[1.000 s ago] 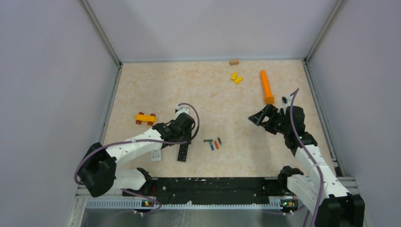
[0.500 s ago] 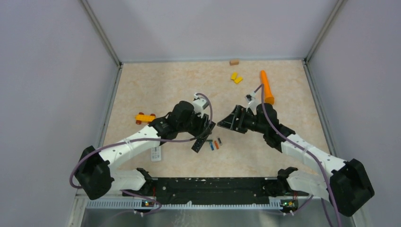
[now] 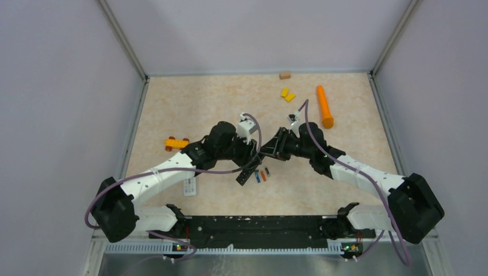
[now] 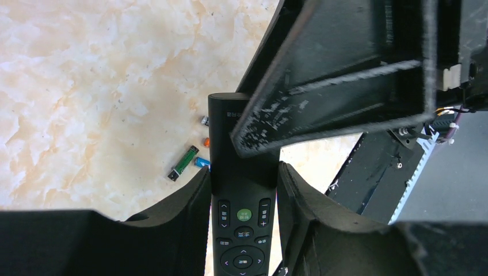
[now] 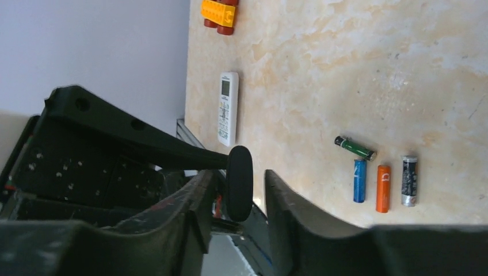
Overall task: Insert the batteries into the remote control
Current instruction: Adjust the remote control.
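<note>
Well, the left gripper (image 4: 243, 175) pinches the black remote (image 4: 224, 132) at its button end and holds it tilted up off the table (image 4: 86, 86). I reckon that is to offer the far tip to the right gripper (image 5: 239, 175), whose jaws stand spread either side of it, with slivers of gap showing. The batteries (image 5: 383, 188) lie loose on the table just beneath the remote.
</note>
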Tool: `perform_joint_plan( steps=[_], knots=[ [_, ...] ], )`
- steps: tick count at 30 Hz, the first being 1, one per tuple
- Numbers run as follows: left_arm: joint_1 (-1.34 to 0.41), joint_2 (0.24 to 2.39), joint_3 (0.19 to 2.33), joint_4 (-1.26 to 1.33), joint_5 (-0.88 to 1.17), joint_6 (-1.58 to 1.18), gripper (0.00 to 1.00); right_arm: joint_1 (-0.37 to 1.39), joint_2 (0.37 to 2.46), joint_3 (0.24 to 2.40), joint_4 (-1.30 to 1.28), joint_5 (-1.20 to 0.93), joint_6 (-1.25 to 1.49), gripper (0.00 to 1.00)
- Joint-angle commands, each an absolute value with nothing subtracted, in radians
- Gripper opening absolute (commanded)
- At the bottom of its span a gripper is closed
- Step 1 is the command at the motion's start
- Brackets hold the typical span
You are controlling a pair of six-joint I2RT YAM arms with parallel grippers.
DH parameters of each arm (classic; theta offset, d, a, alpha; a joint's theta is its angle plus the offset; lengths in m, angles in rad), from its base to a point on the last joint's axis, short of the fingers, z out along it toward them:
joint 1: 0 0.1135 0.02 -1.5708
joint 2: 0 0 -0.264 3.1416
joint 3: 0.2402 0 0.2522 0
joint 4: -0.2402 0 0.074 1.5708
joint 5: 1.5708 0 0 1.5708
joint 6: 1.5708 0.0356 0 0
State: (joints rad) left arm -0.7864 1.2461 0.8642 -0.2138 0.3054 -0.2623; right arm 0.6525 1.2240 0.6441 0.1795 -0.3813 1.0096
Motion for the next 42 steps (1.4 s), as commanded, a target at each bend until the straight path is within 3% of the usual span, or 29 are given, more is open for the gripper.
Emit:
perform_joint_plan(
  steps=[1, 3, 4, 6, 9, 10, 16, 24, 27, 33, 39, 42],
  knots=[
    [-0.787, 1.227, 0.906, -0.146, 0.334, -0.234, 0.29, 0.666, 1.235, 0.666, 0.256, -0.366, 1.091, 0.29],
    [-0.787, 1.227, 0.906, -0.147, 0.327, -0.222, 0.42, 0.666, 1.236, 0.664, 0.261, -0.356, 1.125, 0.10],
    [-0.787, 1.227, 0.909, -0.149, 0.320, -0.212, 0.55, 0.666, 1.235, 0.664, 0.262, -0.346, 1.144, 0.02],
    [-0.788, 1.225, 0.924, -0.155, 0.273, -0.181, 0.79, 0.666, 1.224, 0.669, 0.244, -0.307, 1.180, 0.00],
    [-0.788, 1.224, 0.966, -0.169, 0.184, -0.112, 0.97, 0.666, 1.209, 0.715, 0.151, -0.211, 1.204, 0.00],
    [-0.787, 1.222, 0.974, -0.173, 0.151, -0.090, 0.98, 0.666, 1.205, 0.735, 0.107, -0.181, 1.209, 0.00],
    [-0.788, 1.223, 1.027, -0.245, 0.055, 0.052, 0.95, 0.665, 1.199, 0.881, -0.213, -0.039, 1.345, 0.00],
    [-0.804, 1.171, 0.888, -0.110, 0.211, 0.273, 0.85, 0.664, 1.305, 1.071, -0.616, -0.025, 1.548, 0.00],
    [-0.810, 1.165, 0.855, -0.065, 0.218, 0.326, 0.82, 0.664, 1.325, 1.091, -0.652, -0.055, 1.598, 0.00],
    [-0.833, 1.205, 0.826, -0.066, 0.164, 0.415, 0.58, 0.663, 1.346, 1.119, -0.638, -0.092, 1.627, 0.00],
    [-0.865, 1.226, 0.785, 0.014, 0.117, 0.458, 0.63, 0.663, 1.364, 1.135, -0.641, -0.105, 1.644, 0.00],
    [-0.872, 1.249, 0.786, 0.025, 0.084, 0.472, 0.55, 0.663, 1.370, 1.140, -0.638, -0.112, 1.644, 0.00]
  ],
)
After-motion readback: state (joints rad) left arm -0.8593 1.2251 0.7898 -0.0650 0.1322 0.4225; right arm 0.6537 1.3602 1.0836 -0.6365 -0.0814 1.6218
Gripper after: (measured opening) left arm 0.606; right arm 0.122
